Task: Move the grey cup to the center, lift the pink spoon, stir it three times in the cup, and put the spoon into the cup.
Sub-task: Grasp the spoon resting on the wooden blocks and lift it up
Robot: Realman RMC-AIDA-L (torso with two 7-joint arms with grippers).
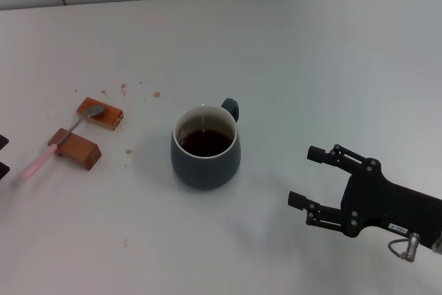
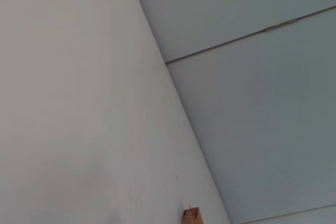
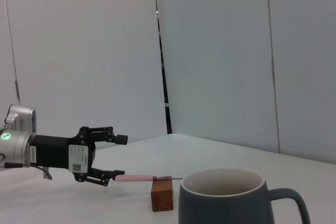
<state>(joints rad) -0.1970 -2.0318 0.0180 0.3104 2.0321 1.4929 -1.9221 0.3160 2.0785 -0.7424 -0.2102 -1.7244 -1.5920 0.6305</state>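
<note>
The grey cup (image 1: 205, 148) stands mid-table with dark liquid inside and its handle turned to the far right; it also fills the near foreground of the right wrist view (image 3: 223, 199). The pink spoon (image 1: 48, 153) lies across two brown blocks at the left, bowl on the far block and pink handle sticking out toward the table's left edge. My left gripper (image 3: 121, 156) is open just off the handle's end (image 3: 135, 178), with nothing between its fingers. My right gripper (image 1: 305, 176) is open and empty, low over the table to the right of the cup.
Two brown blocks (image 1: 101, 114) (image 1: 76, 148) carry the spoon; one block's corner (image 2: 190, 215) shows in the left wrist view. Small brown crumbs (image 1: 124, 88) are scattered behind and beside the blocks. A white wall closes off the table's far edge.
</note>
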